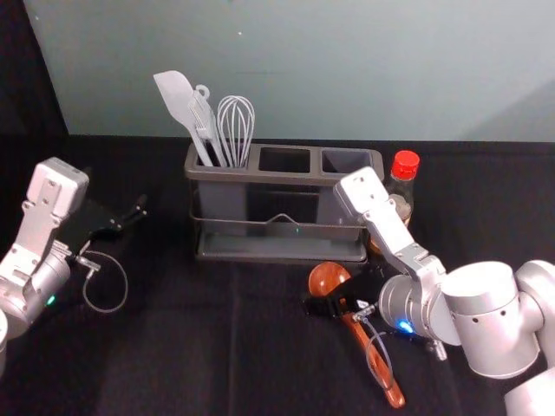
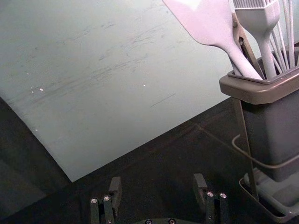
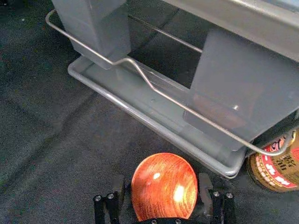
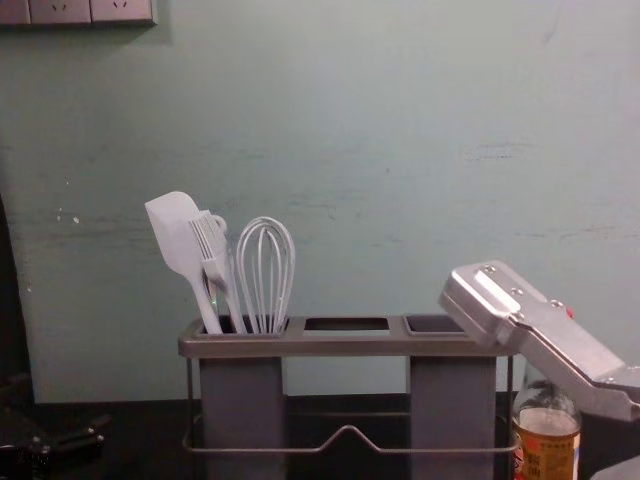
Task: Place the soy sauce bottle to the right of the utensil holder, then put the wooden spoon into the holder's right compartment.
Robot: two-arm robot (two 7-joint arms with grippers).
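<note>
A pale green wall (image 1: 303,69) rises behind a desk (image 1: 173,347) draped in black cloth. At its centre stands the grey utensil holder (image 1: 277,249), its wire rail (image 4: 250,451) bent to a small peak mid-front.

My right gripper (image 1: 334,299) reaches in front of the holder, above the wooden spoon (image 1: 327,279); its jaws are spread, one on either side of the bowl. My left gripper (image 1: 130,217) hangs idle to the left of the holder, jaws spread wide.

The spoon lies on the desk, bowl towards the holder, handle slanting back to my right. The head view takes in the handle; the right wrist view brings up the bowl's glossy grain.

The soy sauce bottle (image 1: 399,195) stands upright just beside the holder's right end. The head view catches its red cap (image 1: 405,162); the right wrist view catches the gold-and-red label (image 3: 280,163), bearing characters I cannot make out surely.

In the left compartment are a spatula (image 1: 176,95), a whisk (image 1: 234,117) and a brush (image 4: 209,240). The left wrist view adds a tan strip (image 2: 243,44) between spatula and brush; the chest view adds wall outlets (image 4: 120,8) at upper left.
</note>
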